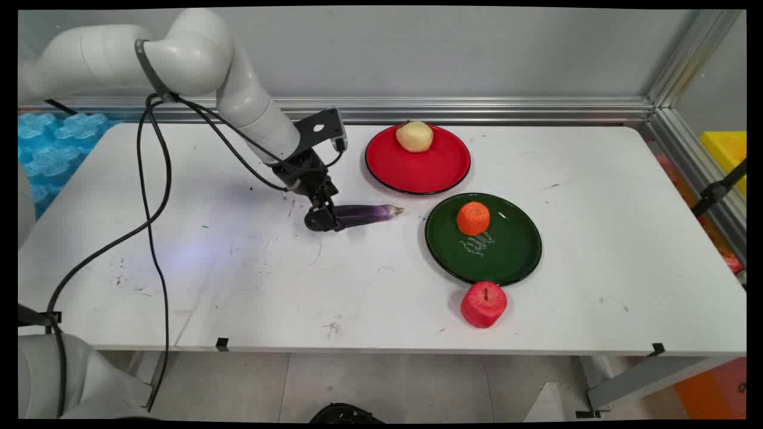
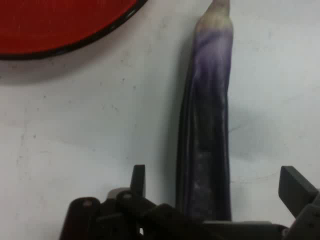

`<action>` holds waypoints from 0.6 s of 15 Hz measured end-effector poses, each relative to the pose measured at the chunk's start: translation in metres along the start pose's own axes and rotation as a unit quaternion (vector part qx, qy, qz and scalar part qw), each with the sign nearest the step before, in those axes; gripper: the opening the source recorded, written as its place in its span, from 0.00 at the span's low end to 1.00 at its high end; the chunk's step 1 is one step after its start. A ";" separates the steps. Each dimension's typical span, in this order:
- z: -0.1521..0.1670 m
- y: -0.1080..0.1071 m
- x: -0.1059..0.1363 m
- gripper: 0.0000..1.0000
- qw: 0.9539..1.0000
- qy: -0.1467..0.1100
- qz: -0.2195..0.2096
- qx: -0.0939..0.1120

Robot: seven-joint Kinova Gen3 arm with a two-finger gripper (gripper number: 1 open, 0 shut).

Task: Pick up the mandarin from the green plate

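Observation:
A long purple eggplant (image 1: 369, 213) lies on the white table (image 1: 238, 280), its pale tip pointing right toward the plates. My gripper (image 1: 325, 220) is down at the eggplant's dark left end. In the hand view the eggplant (image 2: 210, 100) runs up from between the two fingers. The gripper (image 2: 216, 182) is open, with a gap between the eggplant and each finger; the left finger (image 2: 137, 180) stands closer to it than the right one. The eggplant rests on the table.
A red plate (image 1: 417, 179) with a pale yellow fruit (image 1: 414, 136) sits behind the eggplant's tip; its rim shows in the hand view (image 2: 50, 25). A green plate (image 1: 506, 256) holds an orange (image 1: 473, 217). A red apple (image 1: 483, 304) stands in front of it.

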 end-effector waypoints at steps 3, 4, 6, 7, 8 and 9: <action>-0.005 0.003 0.012 1.00 1.000 0.002 -0.001 -0.007; -0.007 0.004 0.018 1.00 1.000 0.002 -0.001 -0.009; -0.009 0.005 0.029 1.00 1.000 0.002 0.000 -0.011; -0.010 0.006 0.037 1.00 1.000 0.003 0.002 -0.011; -0.010 0.007 0.048 1.00 1.000 0.005 0.005 -0.011; -0.010 0.009 0.058 1.00 1.000 0.008 0.007 -0.011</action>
